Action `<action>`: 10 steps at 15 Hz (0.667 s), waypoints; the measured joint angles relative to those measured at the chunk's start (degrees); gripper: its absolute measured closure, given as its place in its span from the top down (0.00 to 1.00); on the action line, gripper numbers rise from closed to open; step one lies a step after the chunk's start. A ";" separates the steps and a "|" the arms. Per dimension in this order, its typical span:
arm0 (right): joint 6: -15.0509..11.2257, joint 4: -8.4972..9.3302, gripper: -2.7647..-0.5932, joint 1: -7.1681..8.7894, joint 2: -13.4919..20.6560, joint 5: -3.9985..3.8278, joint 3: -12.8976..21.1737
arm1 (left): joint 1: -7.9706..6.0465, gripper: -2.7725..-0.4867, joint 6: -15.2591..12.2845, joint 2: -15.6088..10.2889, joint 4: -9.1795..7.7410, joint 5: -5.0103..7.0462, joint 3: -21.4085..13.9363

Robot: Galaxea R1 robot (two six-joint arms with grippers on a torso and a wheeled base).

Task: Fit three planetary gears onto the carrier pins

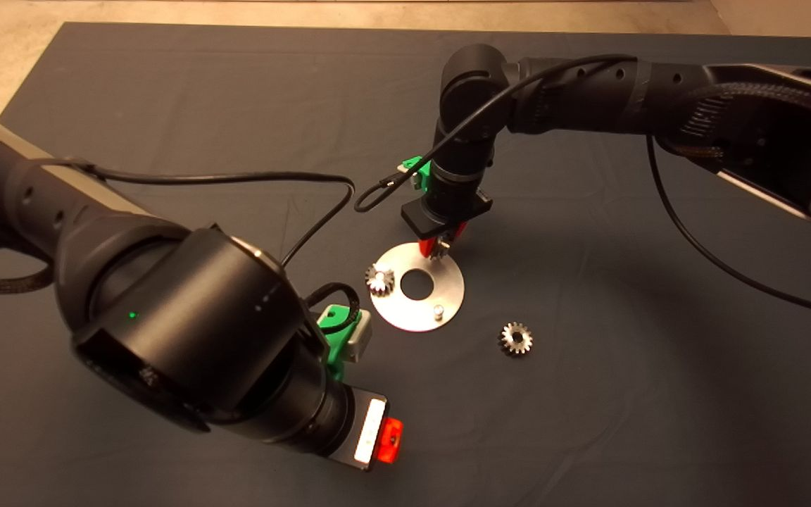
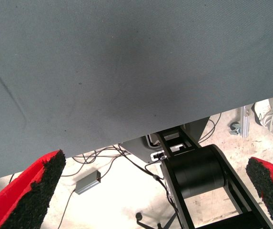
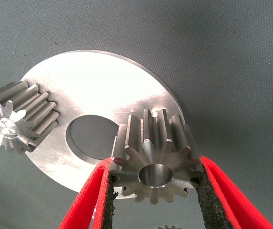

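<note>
I'm working in what looks like a robotics lab. A dark mat (image 1: 166, 105) covers the table, and loose cables (image 2: 112, 160) trail over the bare floor (image 2: 122, 200).

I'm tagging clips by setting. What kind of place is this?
Probably a robotics lab or test bench. A dark mat covers the table, holding only a silver disc and small gears. Past the mat's edge, the left wrist view shows bare floor with loose cables and a caster.

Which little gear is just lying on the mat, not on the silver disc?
The small steel toothed gear lying alone beside the round silver plate. One gear sits on a pin; the right gripper holds another.
</note>
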State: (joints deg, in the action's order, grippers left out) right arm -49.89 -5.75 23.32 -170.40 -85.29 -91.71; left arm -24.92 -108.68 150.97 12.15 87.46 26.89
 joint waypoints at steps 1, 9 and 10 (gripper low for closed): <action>0.24 0.22 0.21 0.02 -0.11 0.00 -0.68 | 0.00 0.99 0.00 0.00 0.02 0.00 0.00; 0.53 0.28 0.21 0.05 -0.24 0.00 -1.09 | 0.00 0.99 0.02 0.13 0.00 0.02 0.02; 0.53 0.23 0.21 0.05 -0.24 0.00 -1.09 | 0.00 0.99 0.00 0.16 0.00 0.00 0.02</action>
State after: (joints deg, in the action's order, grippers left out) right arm -49.36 -5.52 23.37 -170.64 -85.29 -92.81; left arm -24.92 -108.68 151.13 12.15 87.46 26.92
